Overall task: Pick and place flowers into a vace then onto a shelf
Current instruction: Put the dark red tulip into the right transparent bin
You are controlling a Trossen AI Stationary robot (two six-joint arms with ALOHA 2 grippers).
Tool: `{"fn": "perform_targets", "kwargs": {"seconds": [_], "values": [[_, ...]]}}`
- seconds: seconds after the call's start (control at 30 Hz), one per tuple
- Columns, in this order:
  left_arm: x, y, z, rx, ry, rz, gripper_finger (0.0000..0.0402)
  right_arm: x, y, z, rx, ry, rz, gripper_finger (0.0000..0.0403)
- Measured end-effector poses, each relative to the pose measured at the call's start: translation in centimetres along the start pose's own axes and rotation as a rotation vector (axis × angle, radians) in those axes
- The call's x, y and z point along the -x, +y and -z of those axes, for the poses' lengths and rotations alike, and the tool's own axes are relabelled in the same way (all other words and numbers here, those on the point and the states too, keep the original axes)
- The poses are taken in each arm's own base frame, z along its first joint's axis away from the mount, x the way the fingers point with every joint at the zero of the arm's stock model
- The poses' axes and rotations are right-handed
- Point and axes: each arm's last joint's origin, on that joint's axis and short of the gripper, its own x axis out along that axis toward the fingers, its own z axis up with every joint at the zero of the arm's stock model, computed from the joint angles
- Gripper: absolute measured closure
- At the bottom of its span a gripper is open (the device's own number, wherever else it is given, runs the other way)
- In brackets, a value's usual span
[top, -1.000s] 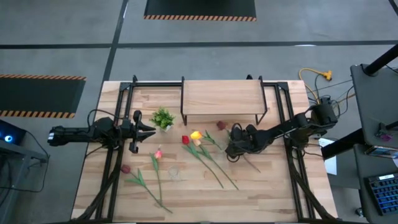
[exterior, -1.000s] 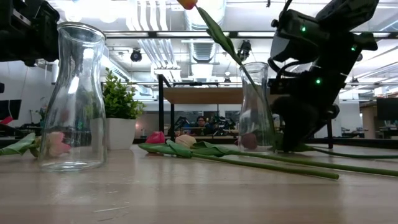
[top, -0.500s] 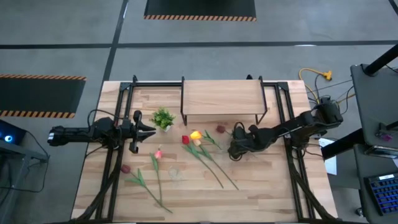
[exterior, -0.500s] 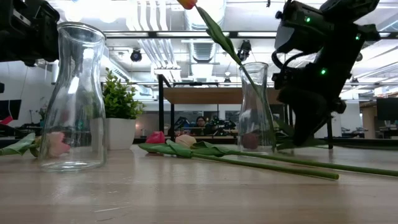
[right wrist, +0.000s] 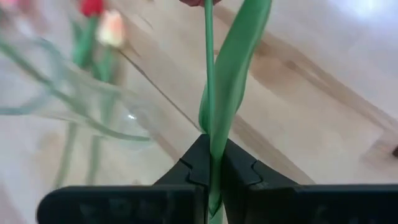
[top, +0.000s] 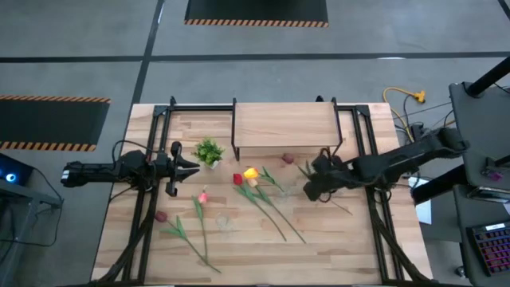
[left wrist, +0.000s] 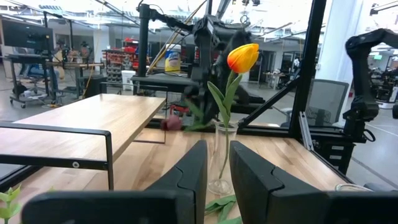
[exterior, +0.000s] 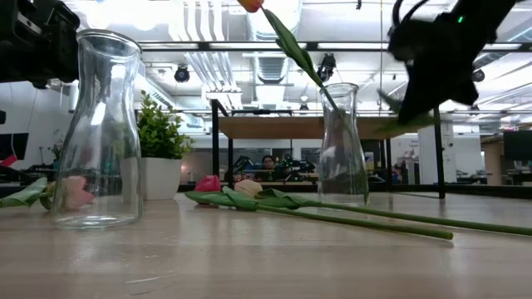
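Tabletop (top: 335, 239) near edge bare; right tool (top: 312, 189) clamps maroon tulip stem (right wrist: 208, 74) beside shelf (top: 283, 125); left tool (top: 194, 167) slightly open.

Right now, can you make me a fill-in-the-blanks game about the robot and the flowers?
1. The right claw is shut on a flower's green ____.
2. The yellow-orange tulip stands in a clear glass ____.
3. The small green plant sits in a ____ pot.
4. The left claw waits beside the small green ____.

Missing words: stem; vase; white; plant
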Motion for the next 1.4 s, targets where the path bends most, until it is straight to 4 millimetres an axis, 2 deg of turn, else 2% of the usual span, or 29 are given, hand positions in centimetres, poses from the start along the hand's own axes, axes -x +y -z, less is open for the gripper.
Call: {"fn": "perform_targets", "kwargs": {"seconds": [0.3,0.67,0.83,1.07,1.4], "values": [[0.0,0.0,0.0,0.000,0.000,0.000,0.0350,4.4,0.3,0.3,0.015,-0.154,-0.165,0.0390],[0.0,0.0,0.0,0.000,0.000,0.000,0.0350,8.6,2.6,0.4,0.104,-0.460,-0.189,0.0390],[0.0,0.0,0.0,0.000,0.000,0.000,0.0350,8.9,3.8,0.4,0.133,-0.612,-0.078,0.0390],[0.0,0.0,0.0,0.000,0.000,0.000,0.0350,8.8,6.0,0.0,0.203,-0.697,0.025,0.0390],[0.0,0.0,0.0,0.000,0.000,0.000,0.0350,8.3,10.4,-0.8,0.329,-0.834,0.202,0.0390]]}}
